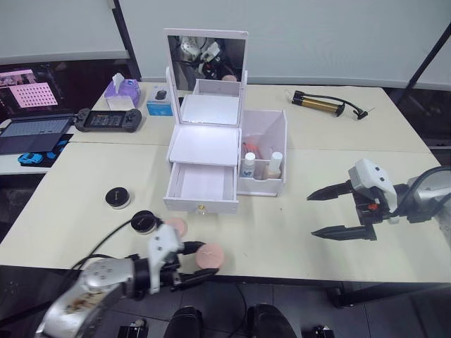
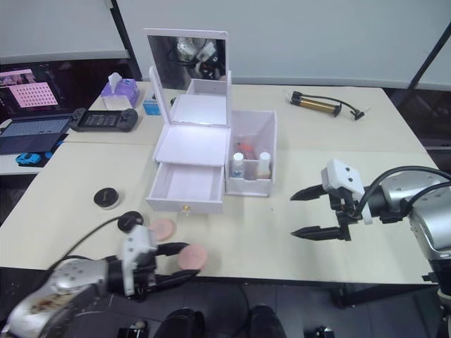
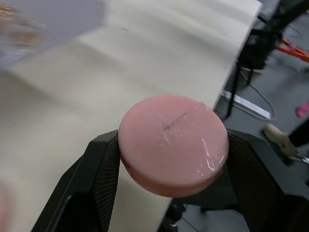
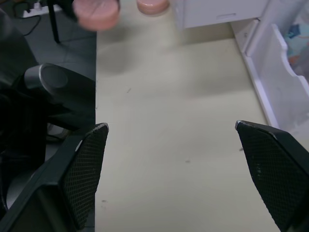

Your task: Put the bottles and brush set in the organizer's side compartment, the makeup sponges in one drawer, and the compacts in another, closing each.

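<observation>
Left pincer [image 1: 192,262]: low at the bench's [image 1: 296,232] near edge, clamped on a pink sponge [image 3: 174,144]; the left wrist view shows its wrapper creased. Second sponge [image 1: 175,226] and two black compacts [image 1: 144,221] [image 1: 118,196] lie at the bench's front left. Right pincer [image 1: 337,212]: level over the bench at 3 o'clock, fingers spread, empty. Organizer [image 1: 204,144]: lower drawer [image 1: 202,184] open, bottles [image 1: 248,165] in side compartment.

Sponge [image 3: 174,145] in left gripper [image 1: 199,265]: pink. Second sponge [image 1: 175,226]: pink. Two compacts [image 1: 118,196]: black. Organizer [image 1: 204,144]: white. Bottles [image 1: 248,165]: white caps. Table [image 1: 317,190]: cream. Tissue box [image 1: 122,92], far left: purple. Pump [image 1: 318,103], far right: black and gold.
</observation>
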`<action>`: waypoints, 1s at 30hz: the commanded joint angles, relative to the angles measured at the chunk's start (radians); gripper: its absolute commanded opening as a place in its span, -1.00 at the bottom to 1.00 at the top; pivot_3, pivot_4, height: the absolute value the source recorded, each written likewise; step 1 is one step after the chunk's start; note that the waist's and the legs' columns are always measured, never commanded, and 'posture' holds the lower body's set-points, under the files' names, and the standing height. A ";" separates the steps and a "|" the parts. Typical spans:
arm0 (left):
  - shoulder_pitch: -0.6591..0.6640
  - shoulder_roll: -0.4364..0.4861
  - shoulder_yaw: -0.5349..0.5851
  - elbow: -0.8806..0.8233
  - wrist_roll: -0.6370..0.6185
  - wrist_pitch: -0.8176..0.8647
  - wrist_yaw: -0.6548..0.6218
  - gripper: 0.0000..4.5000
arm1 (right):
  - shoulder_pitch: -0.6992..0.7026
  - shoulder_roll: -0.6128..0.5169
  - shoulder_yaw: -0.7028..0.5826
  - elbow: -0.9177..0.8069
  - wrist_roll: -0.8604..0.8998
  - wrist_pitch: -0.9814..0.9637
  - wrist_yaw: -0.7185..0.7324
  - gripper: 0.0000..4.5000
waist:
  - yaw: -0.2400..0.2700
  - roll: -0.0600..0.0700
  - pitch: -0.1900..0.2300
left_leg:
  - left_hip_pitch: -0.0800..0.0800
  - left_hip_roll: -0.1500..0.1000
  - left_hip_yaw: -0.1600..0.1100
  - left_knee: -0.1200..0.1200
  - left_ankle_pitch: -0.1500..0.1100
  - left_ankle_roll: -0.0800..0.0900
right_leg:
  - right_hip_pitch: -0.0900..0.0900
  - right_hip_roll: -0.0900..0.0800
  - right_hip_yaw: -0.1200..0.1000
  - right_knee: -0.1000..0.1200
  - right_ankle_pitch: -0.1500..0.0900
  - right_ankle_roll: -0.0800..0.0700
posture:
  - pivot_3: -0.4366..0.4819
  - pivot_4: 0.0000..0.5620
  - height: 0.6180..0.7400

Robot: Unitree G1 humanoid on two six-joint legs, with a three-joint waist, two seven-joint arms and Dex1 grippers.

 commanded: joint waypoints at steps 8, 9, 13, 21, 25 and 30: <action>-0.120 0.453 0.450 0.236 -0.241 0.189 -0.350 0.31 | -0.221 0.052 -0.055 -0.003 0.192 0.104 0.035 1.00 | -0.001 0.000 0.001 | 0.000 0.000 0.003 0.000 0.000 0.000 | -0.001 0.000 -0.002 0.000 0.000 -0.002 | -0.05 -0.47 0.76; -0.170 0.475 0.437 0.252 -0.259 0.194 -0.357 0.31 | -0.253 0.056 -0.059 -0.005 0.210 0.131 0.020 1.00 | 0.000 0.000 0.001 | 0.000 -0.001 0.003 0.000 0.000 0.000 | -0.001 -0.001 -0.002 0.000 0.000 -0.002 | -0.05 -0.47 0.76; -0.363 0.499 0.352 0.303 -0.299 0.196 -0.339 0.31 | -0.316 0.058 -0.079 -0.019 0.254 0.201 -0.028 1.00 | 0.002 0.000 0.001 | 0.000 -0.001 0.004 -0.002 0.000 0.000 | -0.001 -0.001 -0.001 0.000 0.001 -0.005 | -0.05 -0.47 0.76; -0.681 0.422 0.078 0.395 -0.216 0.129 -0.342 0.31 | -0.391 0.020 -0.094 -0.030 0.311 0.393 -0.150 1.00 | 0.003 0.001 0.001 | 0.000 -0.001 0.005 -0.001 0.000 -0.001 | -0.002 0.001 0.000 0.001 0.002 -0.006 | -0.05 -0.47 0.76; -0.743 0.370 -0.022 0.451 -0.134 0.076 -0.371 0.31 | -0.413 0.011 -0.121 -0.039 0.335 0.448 -0.203 1.00 | 0.000 0.000 0.001 | -0.001 0.000 0.005 -0.001 0.000 -0.001 | -0.002 0.001 0.000 0.001 0.002 -0.006 | -0.05 -0.47 0.76; -0.815 0.289 -0.116 0.526 -0.026 -0.002 -0.381 0.31 | -0.440 0.019 -0.174 -0.042 0.405 0.513 -0.262 1.00 | 0.001 0.000 0.001 | -0.001 -0.001 0.005 -0.001 0.000 0.000 | -0.002 0.001 0.000 0.001 0.002 -0.006 | -0.05 -0.47 0.76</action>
